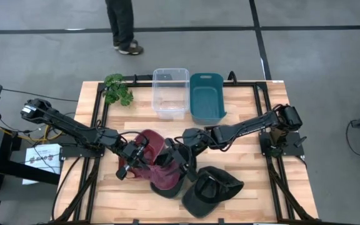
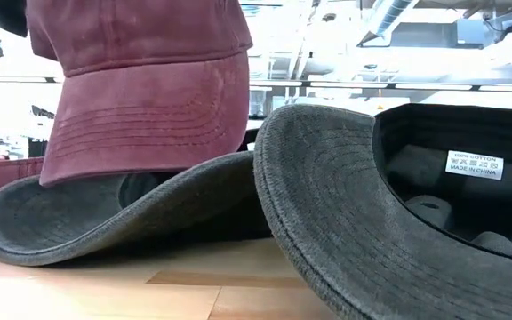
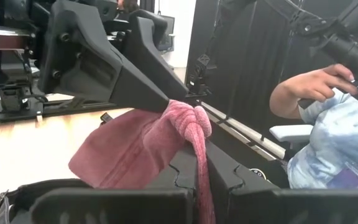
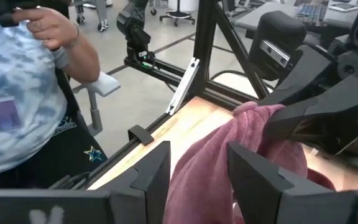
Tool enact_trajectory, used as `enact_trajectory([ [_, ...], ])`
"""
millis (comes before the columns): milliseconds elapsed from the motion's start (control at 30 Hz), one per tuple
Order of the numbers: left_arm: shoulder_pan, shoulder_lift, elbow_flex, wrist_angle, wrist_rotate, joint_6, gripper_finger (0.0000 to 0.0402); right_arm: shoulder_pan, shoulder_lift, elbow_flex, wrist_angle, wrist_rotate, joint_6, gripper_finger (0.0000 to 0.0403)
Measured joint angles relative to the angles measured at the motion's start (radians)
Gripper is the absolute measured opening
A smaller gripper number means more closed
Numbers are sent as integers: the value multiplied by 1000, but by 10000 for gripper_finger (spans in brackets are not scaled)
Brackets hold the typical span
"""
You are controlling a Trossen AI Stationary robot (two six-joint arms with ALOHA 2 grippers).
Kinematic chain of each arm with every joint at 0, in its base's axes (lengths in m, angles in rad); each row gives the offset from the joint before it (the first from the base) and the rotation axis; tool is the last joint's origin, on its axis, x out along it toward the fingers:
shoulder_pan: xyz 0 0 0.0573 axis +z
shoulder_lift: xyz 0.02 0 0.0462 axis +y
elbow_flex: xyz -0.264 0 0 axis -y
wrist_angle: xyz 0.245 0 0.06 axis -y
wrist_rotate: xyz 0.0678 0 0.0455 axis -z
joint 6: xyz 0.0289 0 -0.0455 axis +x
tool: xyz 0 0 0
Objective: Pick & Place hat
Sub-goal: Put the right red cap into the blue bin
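You were in a robotics lab: a wooden table (image 1: pixel 242 125) framed by black rails sat on grey taped floor, with exposed ceiling ducts (image 2: pixel 398 18) and a person (image 4: pixel 23 93) standing by.

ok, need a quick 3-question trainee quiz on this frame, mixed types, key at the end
1. True or false: the left hand is shut on the maroon cap.
2. Which container stands directly beside the clear bin? A) teal bin B) cardboard box C) metal bowl
3. Fill in: the maroon cap is held up above a dark ____ hat.

Key
1. True. In the left wrist view its fingers pinch a bunched fold of the cap's fabric.
2. A, the teal bin.
3. Grey. A second dark hat lies beside it, inside facing up, label showing.
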Motion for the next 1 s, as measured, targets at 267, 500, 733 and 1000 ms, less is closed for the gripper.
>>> enact_trajectory([
  [267,0,0,0,0,-11,0,10,2,0,0,-49,99,51,65],
  [500,0,0,0,0,-39,27,11,5,0,0,-81,136,44,4],
  [733,0,0,0,1,-39,40,11,10,0,0,-81,136,44,1],
  [1000,0,0,0,9,-38,87,70,10,0,-1,-86,157,45,1],
])
